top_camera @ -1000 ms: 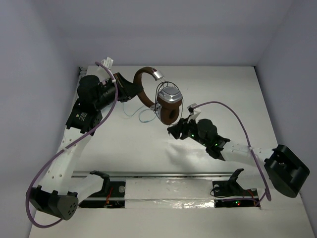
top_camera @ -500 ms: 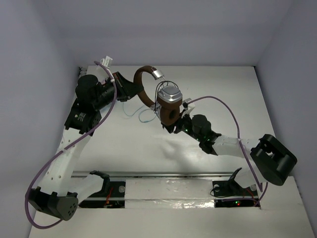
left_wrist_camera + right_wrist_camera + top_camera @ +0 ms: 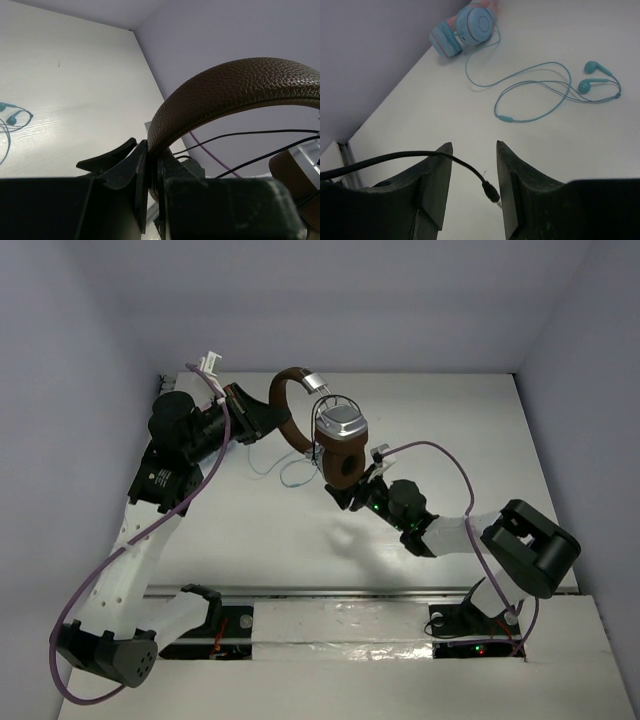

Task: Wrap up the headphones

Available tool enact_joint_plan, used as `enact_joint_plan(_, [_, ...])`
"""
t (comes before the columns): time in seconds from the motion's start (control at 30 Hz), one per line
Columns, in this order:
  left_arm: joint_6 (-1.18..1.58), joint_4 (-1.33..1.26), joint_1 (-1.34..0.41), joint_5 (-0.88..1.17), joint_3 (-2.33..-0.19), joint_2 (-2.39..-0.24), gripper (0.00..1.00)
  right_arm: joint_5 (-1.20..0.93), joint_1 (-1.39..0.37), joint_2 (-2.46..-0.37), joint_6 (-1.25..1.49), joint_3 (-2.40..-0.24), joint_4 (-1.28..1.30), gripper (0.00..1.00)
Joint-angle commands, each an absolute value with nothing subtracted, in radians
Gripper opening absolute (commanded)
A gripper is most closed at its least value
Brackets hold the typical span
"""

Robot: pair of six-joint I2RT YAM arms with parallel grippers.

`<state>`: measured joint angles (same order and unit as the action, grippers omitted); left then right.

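Headphones point(image 3: 338, 435) held up above the table point(image 3: 250, 530), toward 12 o'clock. Left jaws clamped on the brown headband point(image 3: 225, 85). Right jaws half apart, the black cable point(image 3: 420, 156) lying loose between them at its plug end. Likely mid-wrap. Next: pinch the cable, carry it round the ear cup point(image 3: 342, 424).

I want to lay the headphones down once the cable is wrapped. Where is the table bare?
Bare: the far right of the table, between the headphones and the right wall; also the near middle, between the left arm and right arm. Crowded: between the left arm and the headphones, where the teal earbuds lie.
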<state>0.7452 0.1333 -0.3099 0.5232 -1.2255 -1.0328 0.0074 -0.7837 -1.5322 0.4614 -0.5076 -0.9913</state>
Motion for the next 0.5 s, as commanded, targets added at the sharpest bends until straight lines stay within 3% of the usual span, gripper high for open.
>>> enact_joint_plan(0.0, [0.818, 0.014, -0.304, 0.551, -1.272, -0.996, 0.00, -0.031, -0.778, -1.548, 0.489, -0.494, -1.186, 0.46])
enact_joint_plan(0.1, [0.828, 0.011, -0.304, 0.555, -1.264, -0.993, 0.00, -0.044, -0.778, -1.565, 0.492, -0.506, -1.195, 0.39])
enact_joint_plan(0.27, [0.818, 0.031, -0.304, 0.494, -1.276, -1.002, 0.00, -0.086, -0.790, -1.565, 0.551, -0.485, -1.227, 0.05])
enact_joint_plan(0.33, [0.830, 0.008, -0.304, 0.473, -1.270, -1.017, 0.00, -0.069, -0.817, -1.548, 0.592, -0.479, -1.191, 0.00])
enact_joint_plan(0.47, [0.890, -0.060, -0.304, 0.353, -1.238, -1.064, 0.00, 0.026, -0.899, -1.514, 0.633, -0.515, -1.003, 0.00])
